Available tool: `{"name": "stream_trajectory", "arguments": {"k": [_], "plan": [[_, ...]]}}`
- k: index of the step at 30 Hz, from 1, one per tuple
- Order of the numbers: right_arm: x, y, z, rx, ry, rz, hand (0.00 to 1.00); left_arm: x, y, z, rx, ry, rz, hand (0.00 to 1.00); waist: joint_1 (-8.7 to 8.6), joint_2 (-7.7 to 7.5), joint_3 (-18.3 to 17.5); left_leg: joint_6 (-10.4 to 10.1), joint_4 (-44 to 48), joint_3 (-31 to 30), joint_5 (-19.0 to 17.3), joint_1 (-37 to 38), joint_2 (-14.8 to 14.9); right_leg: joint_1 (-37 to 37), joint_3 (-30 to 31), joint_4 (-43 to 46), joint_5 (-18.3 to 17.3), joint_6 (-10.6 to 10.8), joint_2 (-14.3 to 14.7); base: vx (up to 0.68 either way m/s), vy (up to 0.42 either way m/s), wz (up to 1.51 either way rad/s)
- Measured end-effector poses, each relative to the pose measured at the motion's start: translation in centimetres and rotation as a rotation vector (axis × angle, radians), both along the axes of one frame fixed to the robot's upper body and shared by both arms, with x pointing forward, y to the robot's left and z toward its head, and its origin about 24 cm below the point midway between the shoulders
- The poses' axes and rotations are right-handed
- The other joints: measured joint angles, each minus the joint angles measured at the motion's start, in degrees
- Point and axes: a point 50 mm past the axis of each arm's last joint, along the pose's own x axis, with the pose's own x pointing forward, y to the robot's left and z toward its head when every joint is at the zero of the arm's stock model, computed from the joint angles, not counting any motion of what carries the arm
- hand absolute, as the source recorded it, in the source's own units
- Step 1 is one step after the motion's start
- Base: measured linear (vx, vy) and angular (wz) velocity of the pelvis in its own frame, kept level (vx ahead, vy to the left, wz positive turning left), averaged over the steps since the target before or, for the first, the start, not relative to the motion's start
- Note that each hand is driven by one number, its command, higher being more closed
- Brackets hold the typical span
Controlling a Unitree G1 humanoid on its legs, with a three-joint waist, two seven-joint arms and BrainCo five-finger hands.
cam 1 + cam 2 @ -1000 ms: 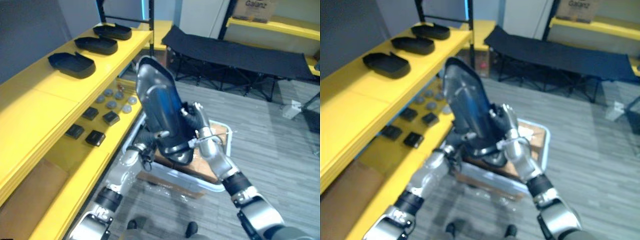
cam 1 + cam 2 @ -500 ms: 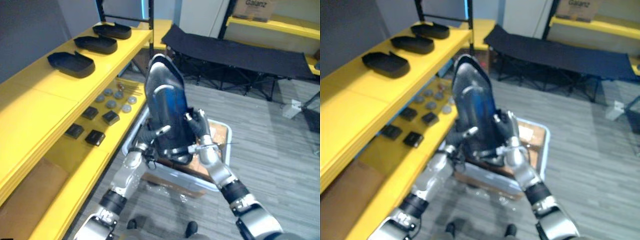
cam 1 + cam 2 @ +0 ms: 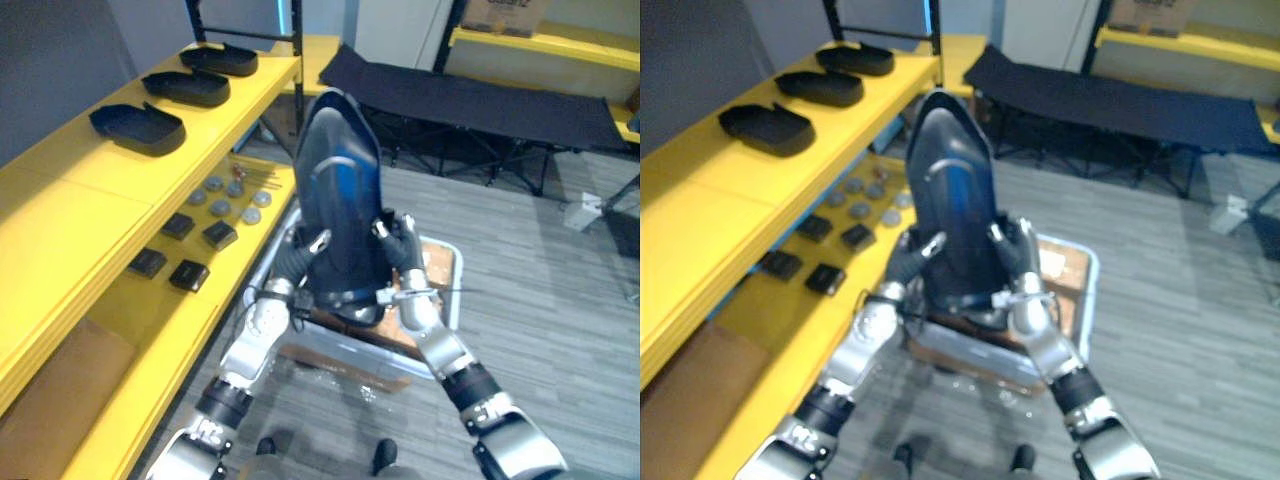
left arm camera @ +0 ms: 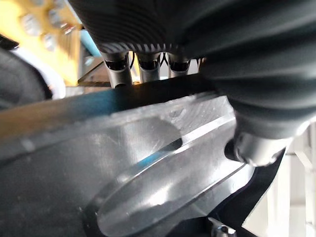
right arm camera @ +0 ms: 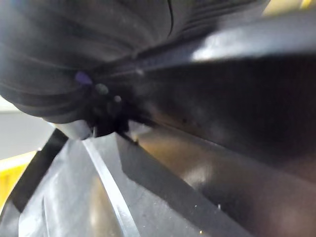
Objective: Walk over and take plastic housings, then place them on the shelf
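1. The left hand and the right hand are up in front of the robot. Together they hold one big plastic housing.
2. The left hand's fingers and thumb curl round the housing's left edge. The right hand's fingers curl round its right edge. The right hand is nearly closed on it, the left only partly.
3. The plastic housing is black, smooth and shiny. It is long, with a rounded top, and it stands almost straight up in the air. Raised ridges run across its front.
4. Under the hands, a white plastic bin sits on the grey striped floor. Something flat and brown lies inside it.
5. To the left stands a yellow shelf with flat boards.
6. On its lower board lie small square black blocks and little round grey discs.
7. On its top board lie three more black housings in a row, well apart from the hands. They are shaped like shallow dishes.
8. Far back stands a black folding cot with thin legs.
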Motion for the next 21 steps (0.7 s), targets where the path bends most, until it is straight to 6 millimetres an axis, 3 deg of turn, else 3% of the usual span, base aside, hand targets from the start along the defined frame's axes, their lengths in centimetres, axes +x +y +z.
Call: {"name": "stream_trajectory", "arguments": {"k": [3, 9, 10, 21], "plan": [[-0.3, -0.1, 0.8, 0.022, -0.052, 0.010, 1.00, -0.3, 0.2, 1.2, 0.042, -0.073, 0.007, 1.00, 0.02, 0.63, 0.4, 0.0, 1.3, 0.1, -1.0, -0.1, 0.1, 0.4, 0.2, 0.0, 0.0, 0.0, 0.0, 0.01, 0.000, -0.03], [-0.7, 0.0, 1.3, 0.046, -0.085, 0.035, 1.00, -0.6, 0.3, 2.3, 0.070, -0.143, 0.049, 1.00, 0.02, 0.50, 0.6, 0.0, 1.3, 0.2, -1.3, -0.1, 0.1, 0.4, 0.2, 0.0, -0.1, 0.1, 0.0, 0.00, 0.000, 0.00], [-0.7, 0.1, 1.3, 0.046, -0.086, 0.037, 0.00, -0.7, 0.3, 2.3, 0.072, -0.150, 0.055, 1.00, 0.02, 0.46, 0.7, 0.0, 1.3, 0.2, -1.3, -0.1, 0.1, 0.4, 0.2, 0.0, -0.1, 0.1, 0.0, 0.00, 0.000, 0.00], [-2.1, 1.1, 0.2, 0.029, -0.100, 0.100, 0.00, -1.7, 1.5, 2.4, 0.107, -0.229, 0.146, 1.00, 0.09, 0.23, 2.3, 0.1, 3.9, 0.1, -3.2, -1.3, 0.2, 0.4, 0.3, 0.0, -0.2, 0.3, 0.0, 0.01, 0.003, 0.00]]}}
